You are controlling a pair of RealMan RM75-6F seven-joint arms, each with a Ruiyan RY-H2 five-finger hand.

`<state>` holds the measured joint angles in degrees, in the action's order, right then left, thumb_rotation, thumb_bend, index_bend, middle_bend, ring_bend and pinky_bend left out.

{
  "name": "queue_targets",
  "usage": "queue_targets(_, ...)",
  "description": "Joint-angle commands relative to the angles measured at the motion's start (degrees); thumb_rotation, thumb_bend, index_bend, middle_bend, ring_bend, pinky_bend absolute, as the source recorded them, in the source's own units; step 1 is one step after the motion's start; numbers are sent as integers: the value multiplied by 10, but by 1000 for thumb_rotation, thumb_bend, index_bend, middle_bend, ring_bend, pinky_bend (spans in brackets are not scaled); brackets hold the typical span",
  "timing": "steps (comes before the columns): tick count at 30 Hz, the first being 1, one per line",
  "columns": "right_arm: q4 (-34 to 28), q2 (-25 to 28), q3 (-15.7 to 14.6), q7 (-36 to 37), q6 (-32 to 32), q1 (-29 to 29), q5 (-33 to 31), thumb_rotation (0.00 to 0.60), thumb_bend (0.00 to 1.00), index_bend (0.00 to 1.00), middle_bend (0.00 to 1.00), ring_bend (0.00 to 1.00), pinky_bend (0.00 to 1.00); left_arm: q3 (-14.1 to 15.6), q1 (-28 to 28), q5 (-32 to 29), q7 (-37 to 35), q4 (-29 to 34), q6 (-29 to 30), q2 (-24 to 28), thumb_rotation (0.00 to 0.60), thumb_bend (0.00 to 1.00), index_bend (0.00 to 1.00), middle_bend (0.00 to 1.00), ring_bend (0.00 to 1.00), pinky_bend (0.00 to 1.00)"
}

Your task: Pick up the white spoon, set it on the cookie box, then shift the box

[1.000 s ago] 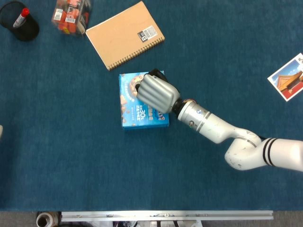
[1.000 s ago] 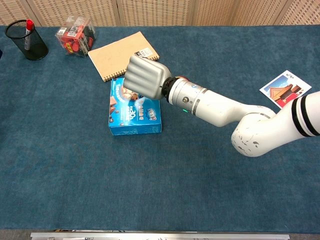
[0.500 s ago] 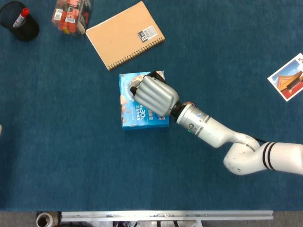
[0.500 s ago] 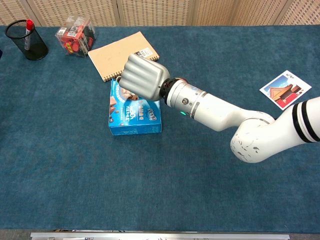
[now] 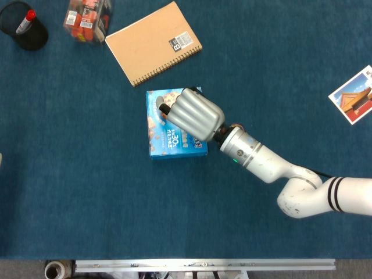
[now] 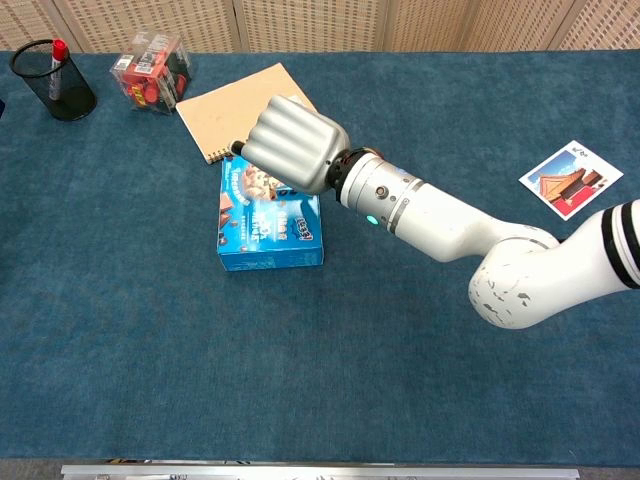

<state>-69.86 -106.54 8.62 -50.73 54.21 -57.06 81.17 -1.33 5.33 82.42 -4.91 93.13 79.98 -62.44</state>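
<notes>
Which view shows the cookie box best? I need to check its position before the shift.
The head view: it looks straight down on the cookie box, showing its outline beside the notebook. The chest view shows it obliquely, with the right hand covering its far end.

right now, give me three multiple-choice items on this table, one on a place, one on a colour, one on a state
1. Where is the right hand?
A. over the cookie box
B. over the postcard
C. over the pen cup

2. What colour is the notebook cover?
A. green
B. tan
C. white

3. How does the cookie box lie?
A. standing on end
B. flat on the table
C. lifted in the air

Answers: 1 A, both views show the hand above the box's top; 2 B, its cover is plain tan; 3 B, its printed face points up and it rests on the cloth.
</notes>
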Motion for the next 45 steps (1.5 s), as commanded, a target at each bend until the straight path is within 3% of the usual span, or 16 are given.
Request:
queue_targets(1,-10,8,2,21,-5,3,-4,568,0,271,1000,1000,1000,0,0,-1,1,1,0,0,600,325,74,213,246,308)
queue_targets(10,-34,17,-3,63,-34,7,-25,537,0,263,1000,1000,1000,0,-1,0,5,4,2,2,600,325,74,213,246,308)
queue_targets(17,-80,42,21,125,-8,20,-32,536,0,250,1000,1000,1000,-2,0,2,6,5,5,5,600,325,74,213,246,308)
queue_targets(24,-175,130,38,144,22,65,-86,544,0,250,1000,1000,1000,-7,14,23,11,3,4,16,600,325,78,269,290,311)
queue_targets(28,-229,195,42,178,42,104,-121,570,17,250,1000,1000,1000,-10,32,46,12,-5,-5,21,600,325,80,381,433,450)
queue_targets(30,-250,222,41,191,48,119,-136,589,121,250,998,1000,1000,-10,43,54,11,-6,-17,23,600,325,80,449,496,530)
queue_targets(33,-267,252,42,204,77,146,-148,600,364,258,949,994,1000,-10,66,71,0,-7,-41,28,600,331,80,594,629,681)
queue_targets(37,-272,282,43,231,101,174,-166,600,582,282,835,890,1000,-11,100,91,7,-10,-78,32,600,425,82,770,803,857)
queue_targets(41,-278,318,49,263,98,194,-198,600,713,300,794,842,1000,-9,143,124,-9,-14,-117,32,600,556,130,959,984,990)
queue_targets(45,-277,338,49,279,102,207,-211,600,741,304,791,842,1000,-10,178,134,-6,-18,-154,30,600,655,175,1000,1000,1000)
